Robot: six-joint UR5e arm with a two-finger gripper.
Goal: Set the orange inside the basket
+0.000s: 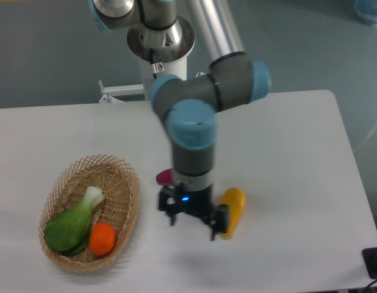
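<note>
White tabletop [286, 134] fills most of the shot, with grey floor behind it and the arm's pedestal base [161, 43] parked at the far edge. The basket [124, 210] is sat near the left front of the table, and the orange [102, 238] is found inside it, down at the near end, touching a green leafy vegetable with a white stalk [72, 223] that's laid along the basket's left side. The gripper [193, 220] is seen well to the right of the basket, pointed down well above the table with its two fingers spread apart and nothing held between them. A yellow mango-like fruit [233, 204] is partly covered by the right finger, and a dark red fruit [164, 177] is mostly hidden behind the wrist.
</note>
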